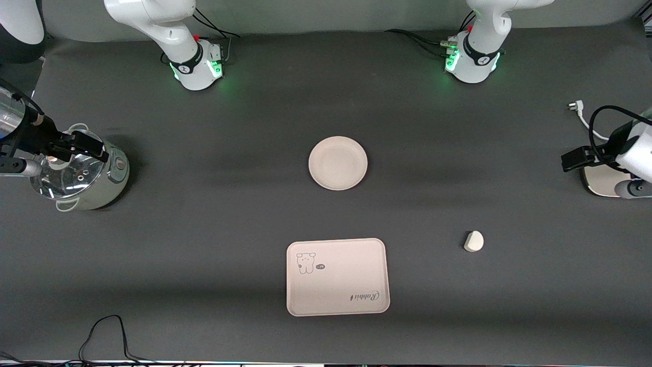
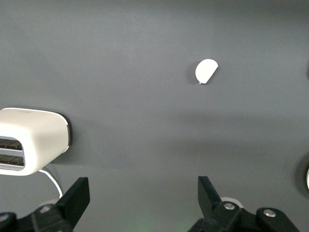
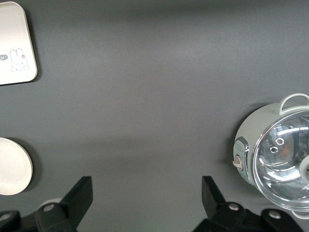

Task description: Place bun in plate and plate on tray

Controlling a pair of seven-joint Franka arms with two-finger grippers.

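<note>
Nothing done yet: bun, plate, tray lie apart on the counter; left tool and right tool both spread, empty.

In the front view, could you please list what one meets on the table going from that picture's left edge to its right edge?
Pale green cooker pot with a glass lid → cream rectangular tray with a cartoon animal drawing → small white half-round bun → white toaster, partly hidden by the left arm. The round cream plate overlaps the tray's span, so I leave it unplaced.
</note>
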